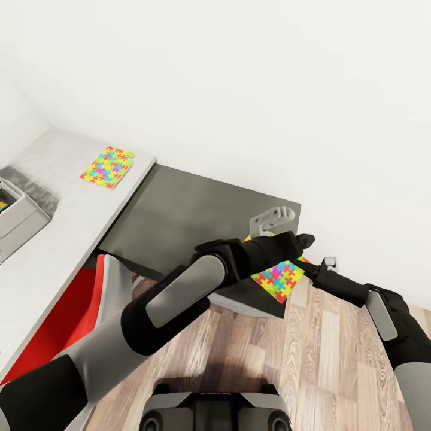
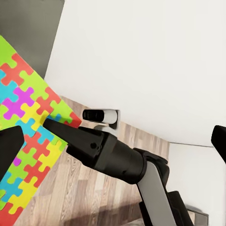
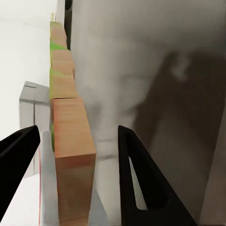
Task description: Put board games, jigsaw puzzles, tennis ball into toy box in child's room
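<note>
Right pincer (image 3: 75,141): fingers spread, straddling the edge of a puzzle (image 1: 280,279) at the corner of the dark surface (image 1: 179,215), not clamped. Left pincer (image 1: 302,240): just above that puzzle, grip unclear. Second puzzle (image 1: 108,166): far off on the light surface. Toy box (image 1: 18,212): farther still.

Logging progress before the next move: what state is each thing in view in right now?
Jigsaw puzzle on the light grey desk top: flat, untouched.
Second jigsaw puzzle: overhanging the dark wing's corner, edge between the right claw's fingers.
Toy box: on the desk, partly in view.
Right claw: open around the puzzle edge.
Left claw: open, holding nothing.
</note>
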